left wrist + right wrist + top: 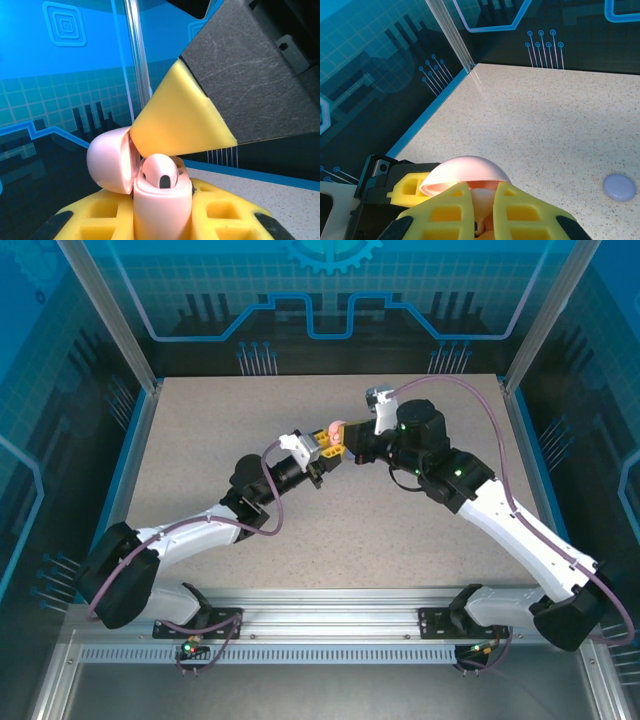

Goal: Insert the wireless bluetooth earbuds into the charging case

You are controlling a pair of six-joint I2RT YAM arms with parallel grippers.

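Case (pixel 162 207) pink, lid open, clamped in left gripper (pixel 322 450); right gripper (pixel 483 189) slightly open just above it, earbud (pixel 160 172) seated inside.

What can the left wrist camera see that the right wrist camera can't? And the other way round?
Left wrist camera: it looks into the open pink case, where what looks like a bud sits inside, with the lid swung aside.
Right wrist camera: a little lilac round thing lying by itself.
Both: the speckled table and the pink case gripped by the left fingers, with the right fingers right up against it.
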